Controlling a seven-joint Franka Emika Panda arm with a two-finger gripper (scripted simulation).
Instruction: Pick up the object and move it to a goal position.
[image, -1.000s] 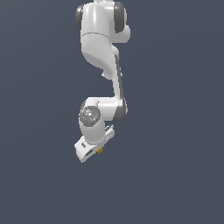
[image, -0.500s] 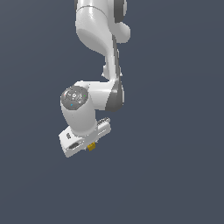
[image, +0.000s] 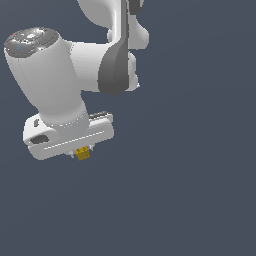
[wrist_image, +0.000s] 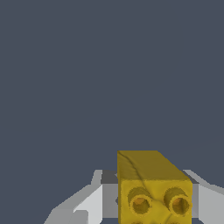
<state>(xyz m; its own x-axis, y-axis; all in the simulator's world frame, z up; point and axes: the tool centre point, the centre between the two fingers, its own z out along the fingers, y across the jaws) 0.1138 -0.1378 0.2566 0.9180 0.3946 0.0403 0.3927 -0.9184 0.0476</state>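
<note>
Exterior view, arm: white Panda arm fills the upper left of the frame, with the wrist housing large in the foreground.
Exterior view, hand: the hand (image: 80, 150) sits at lower left of the frame, pointing down, its fingers almost wholly hidden behind the white palm block.
Exterior view, object: the mustard-yellow brick (image: 83, 154) protrudes just beneath the hand, touching it, clear of any surface; only flat grey-blue background lies around it.
Wrist view, object: the brick (wrist_image: 151, 188) occupies the lower centre to lower right of the frame, studs facing the camera, two round studs fully visible.
Wrist view, fingers: pale finger surfaces (wrist_image: 89, 203) flank the brick on both sides.
Hand state: closed upon the brick and carrying it; the contact faces themselves are hidden by the brick, so this is probably a side-wall pinch.
Handling judgement: rigid moulded block, very light, not fragile; smooth walls may slip if grip force is low.
Hold point judgement: the two flat opposite side walls suit best; the studded top gives poor seating.
Brands, labels, writing: none legible on the brick, hand or arm in either view.
Goal position: no marker visible in either view.
</note>
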